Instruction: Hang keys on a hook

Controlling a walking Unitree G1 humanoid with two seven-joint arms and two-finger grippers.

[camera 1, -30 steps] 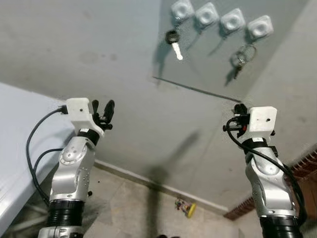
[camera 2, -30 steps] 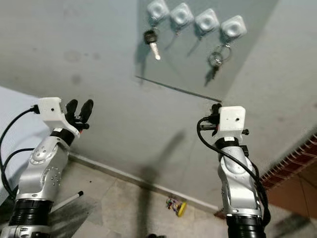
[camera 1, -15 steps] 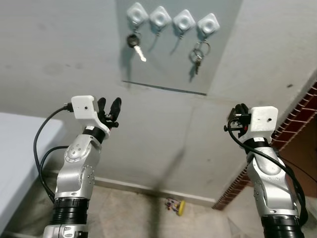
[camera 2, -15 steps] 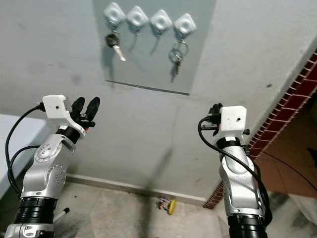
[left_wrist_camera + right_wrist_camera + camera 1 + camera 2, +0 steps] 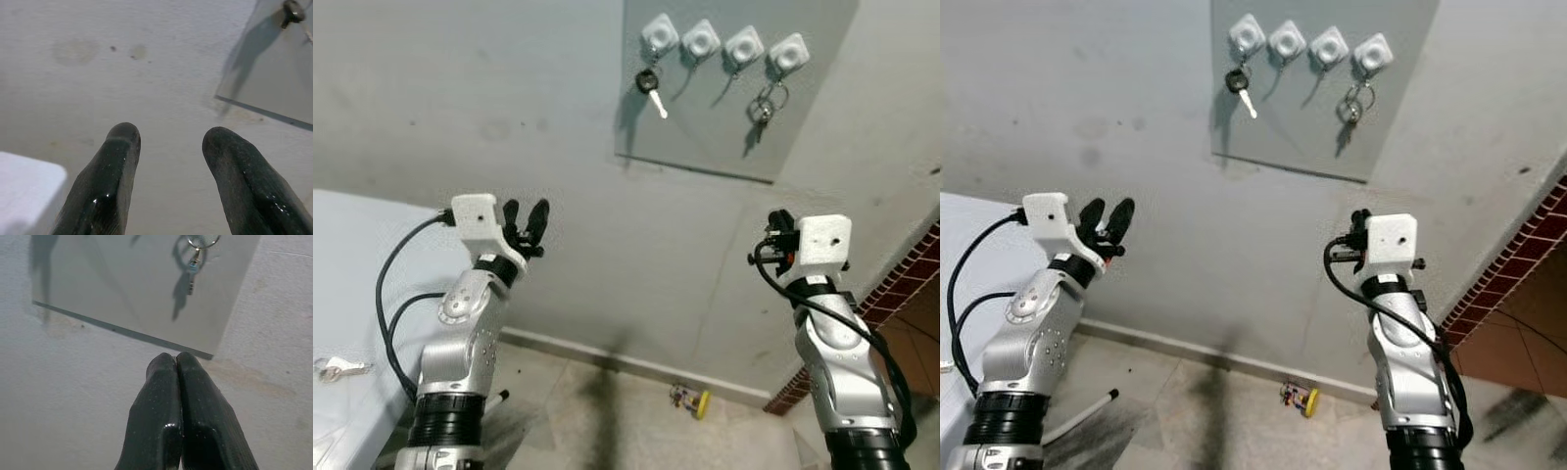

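My left jaws (image 5: 529, 212) are raised at about 9 o'clock in my head view, released, the two black fingers (image 5: 108, 186) spread with bare wall between them. Low at 8 o'clock a loose set of keys (image 5: 331, 368) lies on the white table (image 5: 352, 284), well apart from those jaws. Up at 12 o'clock a grey panel (image 5: 724, 108) on the wall carries four white hooks (image 5: 722, 42) in a row. A dark-headed key (image 5: 651, 86) hangs from the leftmost hook, and a key ring (image 5: 766, 101) hangs from the rightmost. On the floor at 6 o'clock sits a small yellow toy (image 5: 691, 399). My right jaws (image 5: 177, 382) are up at 3 o'clock, clenched on nothing, pointing at the panel's lower edge.
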